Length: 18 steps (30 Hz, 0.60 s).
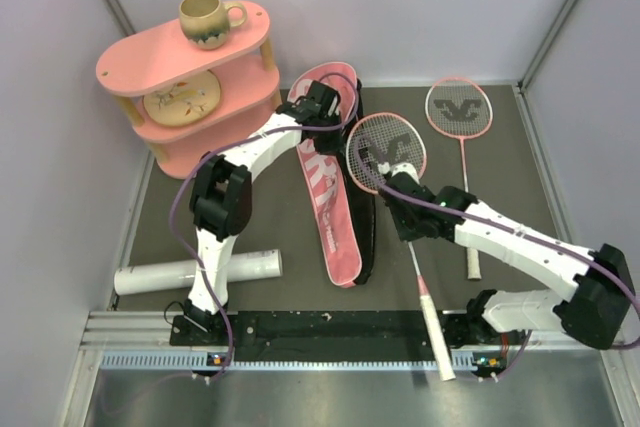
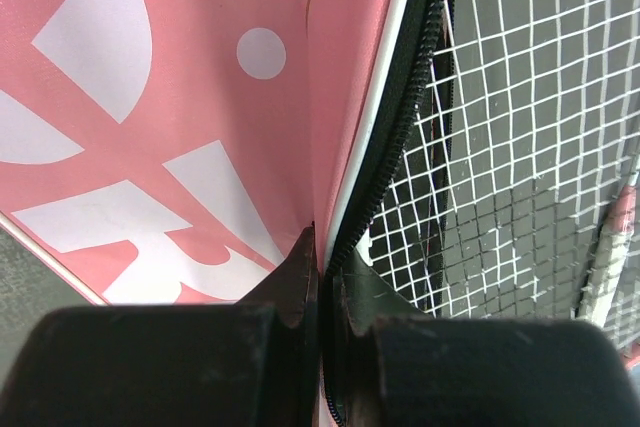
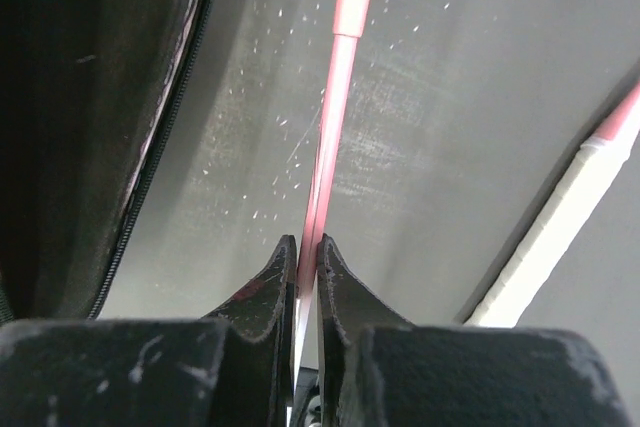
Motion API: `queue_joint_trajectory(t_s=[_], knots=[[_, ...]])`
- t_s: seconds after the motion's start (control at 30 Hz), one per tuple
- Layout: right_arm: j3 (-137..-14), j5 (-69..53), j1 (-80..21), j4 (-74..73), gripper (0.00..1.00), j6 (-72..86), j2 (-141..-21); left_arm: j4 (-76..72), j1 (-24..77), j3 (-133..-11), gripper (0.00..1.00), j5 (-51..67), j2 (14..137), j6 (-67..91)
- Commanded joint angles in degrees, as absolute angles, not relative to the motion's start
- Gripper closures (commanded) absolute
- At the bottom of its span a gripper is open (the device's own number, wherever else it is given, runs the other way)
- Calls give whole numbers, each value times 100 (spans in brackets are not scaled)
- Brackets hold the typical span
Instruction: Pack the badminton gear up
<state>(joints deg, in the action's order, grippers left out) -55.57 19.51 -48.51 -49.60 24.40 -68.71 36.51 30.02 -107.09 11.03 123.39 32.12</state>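
With the left end effector point(image 2: 321, 247) pinched shut on the zip edge of the bag point(image 1: 332, 222) on the tabletop point(image 1: 510, 177) and the right end effector point(image 3: 307, 247) clamped on the shaft of a racket point(image 1: 386, 150) whose head overlapped the bag, loading seemed underway, next needing the head slid inside.

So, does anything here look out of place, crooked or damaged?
No damage shows. The racket in the right gripper lies askew, its white handle sticking out over the near rail. The white tube lies on its side at the near left.
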Motion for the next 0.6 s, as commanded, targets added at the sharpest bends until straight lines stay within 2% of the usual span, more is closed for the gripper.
queue_joint_trajectory(t_s=[0.0, 0.13, 0.57], knots=[[-5853, 2118, -5124, -4826, 100, 2540, -7268, 3577, 3102, -10916, 100, 1178, 12112, 3156], [-5906, 2083, -5185, -4790, 100, 2531, -7453, 3568, 3155, -10828, 100, 1160, 11962, 3041], [-5396, 2530, -5510, -5440, 100, 3243, -6785, 3788, 3138, -11153, 100, 404, 11953, 2734]])
